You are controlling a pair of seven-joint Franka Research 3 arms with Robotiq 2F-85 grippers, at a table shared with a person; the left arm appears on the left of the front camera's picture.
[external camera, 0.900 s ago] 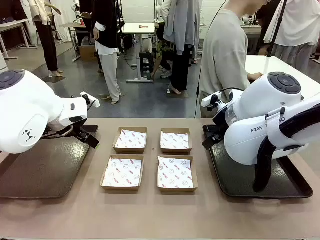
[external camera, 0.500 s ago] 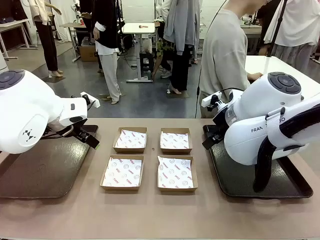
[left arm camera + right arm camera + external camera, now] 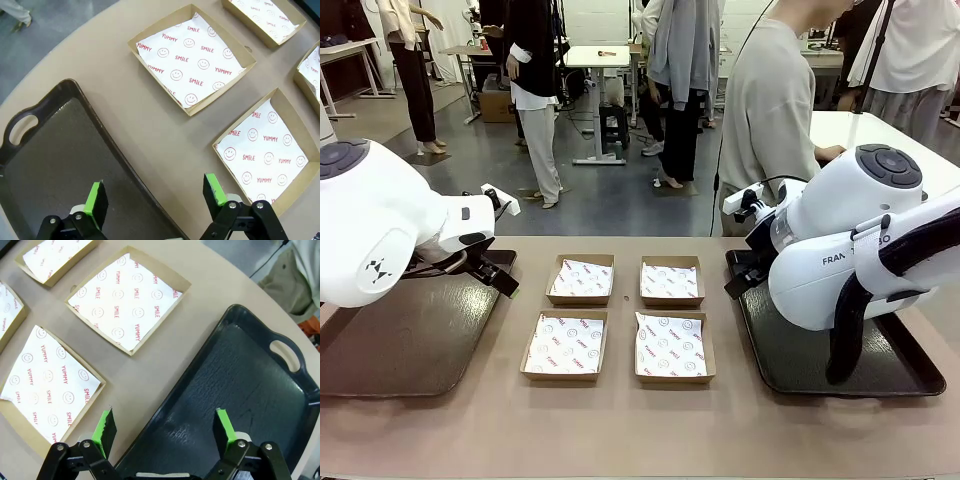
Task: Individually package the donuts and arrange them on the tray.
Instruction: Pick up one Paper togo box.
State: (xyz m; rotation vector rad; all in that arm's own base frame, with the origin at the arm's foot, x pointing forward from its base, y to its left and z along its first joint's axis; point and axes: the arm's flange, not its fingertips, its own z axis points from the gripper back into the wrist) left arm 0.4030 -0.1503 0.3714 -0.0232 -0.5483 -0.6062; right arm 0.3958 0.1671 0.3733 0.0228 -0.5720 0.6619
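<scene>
No donuts are in view. Four shallow cardboard boxes lined with white smiley-print paper sit in a two-by-two block mid-table: far left (image 3: pixel 581 279), far right (image 3: pixel 671 281), near left (image 3: pixel 564 345), near right (image 3: pixel 671 346). All of them are empty. My left gripper (image 3: pixel 154 192) hangs open over the right rim of the dark left tray (image 3: pixel 50 165), next to the boxes. Above the left rim of the dark right tray (image 3: pixel 235 385), my right gripper (image 3: pixel 164 425) is open too. Nothing is between either pair of fingers.
Both trays (image 3: pixel 410 340) (image 3: pixel 800 365) are bare and flank the boxes. A person in a grey top (image 3: pixel 770 110) stands at the far right side, turned toward a white table (image 3: pixel 880 130). Other people stand farther back.
</scene>
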